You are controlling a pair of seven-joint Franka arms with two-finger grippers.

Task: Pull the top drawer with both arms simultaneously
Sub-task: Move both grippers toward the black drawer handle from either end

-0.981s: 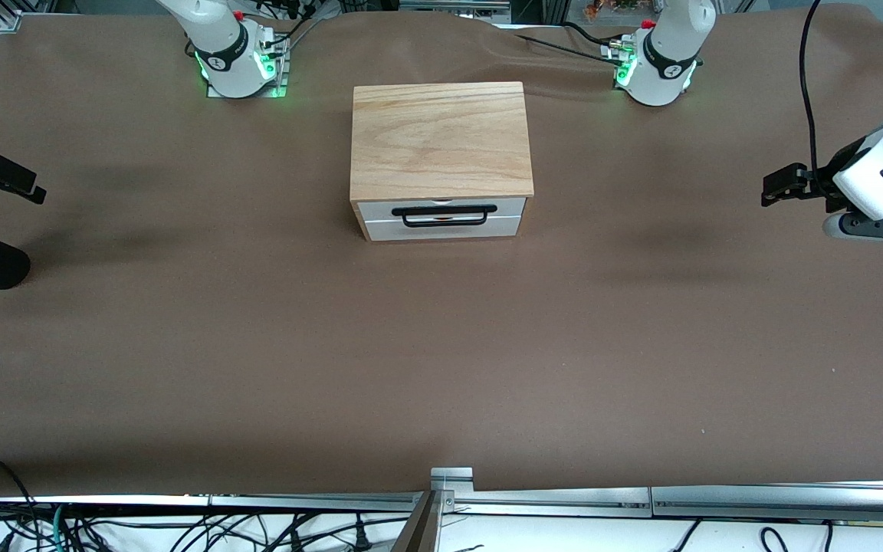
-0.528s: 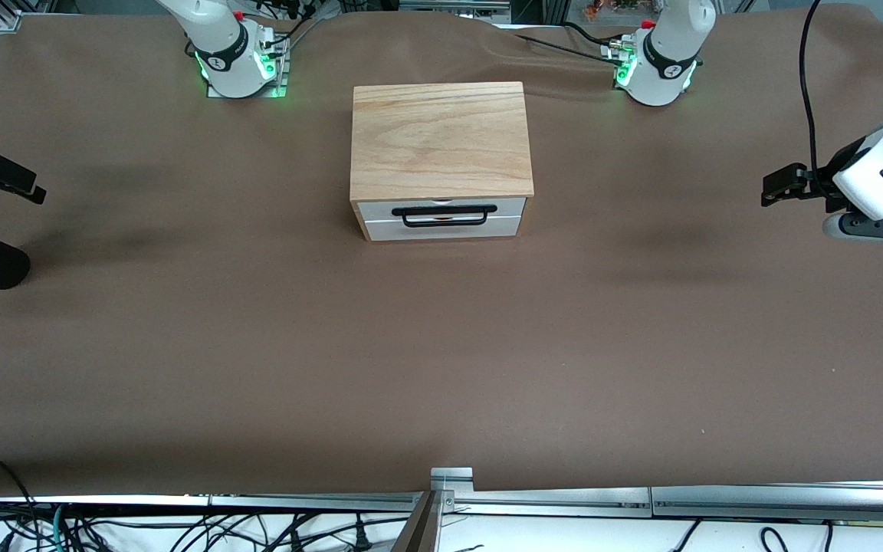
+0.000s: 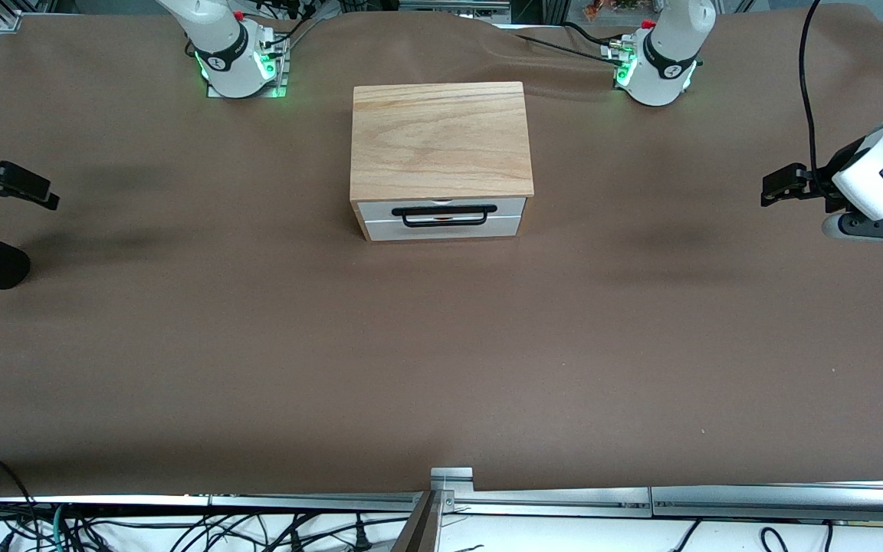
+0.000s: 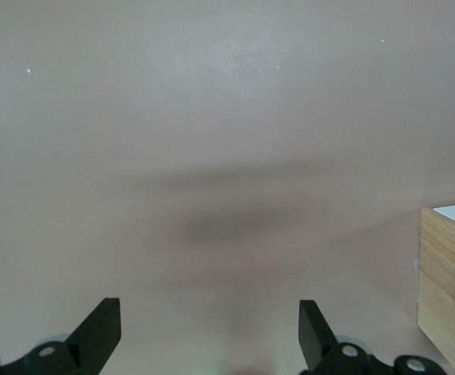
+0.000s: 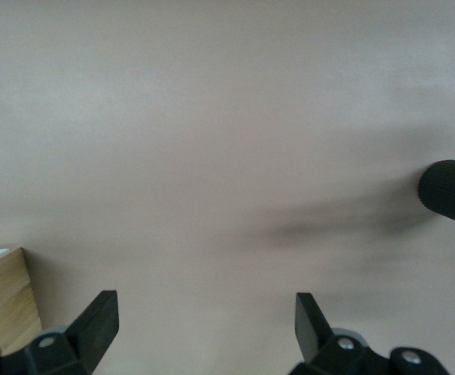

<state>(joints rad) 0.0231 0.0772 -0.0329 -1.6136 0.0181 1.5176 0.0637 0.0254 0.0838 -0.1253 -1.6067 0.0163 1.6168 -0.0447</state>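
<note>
Both claws, left gripper (image 3: 771,186) and right gripper (image 3: 41,192), hang wide open, well apart from the top drawer (image 3: 441,208); each should approach its handle (image 3: 444,215) level, together.

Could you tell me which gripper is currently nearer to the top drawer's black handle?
The left. The left gripper hovers over the table toward its arm's end, closer to the top drawer. The right gripper hangs at the other end, farther away. Both are open.

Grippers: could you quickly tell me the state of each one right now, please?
Left gripper: open, empty, over bare table toward the left arm's end.
Right gripper: open, empty, over bare table toward the right arm's end.
</note>
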